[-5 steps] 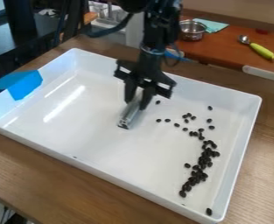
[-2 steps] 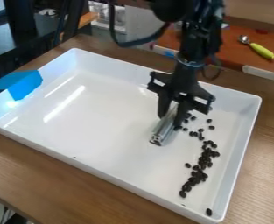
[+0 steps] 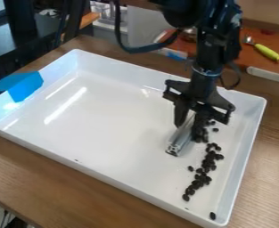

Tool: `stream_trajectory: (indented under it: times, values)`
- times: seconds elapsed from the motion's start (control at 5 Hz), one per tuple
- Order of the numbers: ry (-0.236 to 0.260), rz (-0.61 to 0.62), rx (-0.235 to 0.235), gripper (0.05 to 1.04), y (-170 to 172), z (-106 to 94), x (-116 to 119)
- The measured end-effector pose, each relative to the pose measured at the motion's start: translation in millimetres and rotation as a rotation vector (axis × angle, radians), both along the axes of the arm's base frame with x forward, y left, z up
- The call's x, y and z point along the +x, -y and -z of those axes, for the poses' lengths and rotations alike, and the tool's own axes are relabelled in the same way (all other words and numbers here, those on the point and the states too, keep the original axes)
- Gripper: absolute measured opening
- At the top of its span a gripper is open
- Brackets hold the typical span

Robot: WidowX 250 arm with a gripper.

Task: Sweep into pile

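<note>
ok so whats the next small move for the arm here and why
Probably ease the gripper and its metal bar a little further toward the tray's right-hand wall, since dark beans lie along the bar's right side and the main line of them sits just beyond.

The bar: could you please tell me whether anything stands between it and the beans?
Nothing visible does: the bar, gripped in the claw, sits right beside the nearest beans, and only bare tray shows between its lower end and the main cluster.
</note>
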State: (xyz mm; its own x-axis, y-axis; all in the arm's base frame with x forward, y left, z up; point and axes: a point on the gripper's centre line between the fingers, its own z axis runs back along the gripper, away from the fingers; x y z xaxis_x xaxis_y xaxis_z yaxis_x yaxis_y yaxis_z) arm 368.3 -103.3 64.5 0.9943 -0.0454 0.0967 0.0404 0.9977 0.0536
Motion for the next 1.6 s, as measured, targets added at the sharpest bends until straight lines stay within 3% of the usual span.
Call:
stream_trajectory:
  times: [0.4,0.6,0.8,1.0,1.2,1.4,1.6]
  values:
    - [-0.052,0.022,-0.069,0.350,29,-3.3,-16]
    - [-0.051,0.034,-0.088,0.350,34,-14.2,-21]
    - [0.032,0.016,-0.097,0.349,17,-43.1,-17]
    - [0.061,-0.035,-0.079,0.350,-30,-60.4,-17]
    - [0.074,-0.026,-0.028,0.350,-75,-66.2,-20]
    - [0.038,0.012,-0.002,0.350,-115,-46.4,-31]
    - [0.048,0.041,0.048,0.349,-156,-35.1,-48]
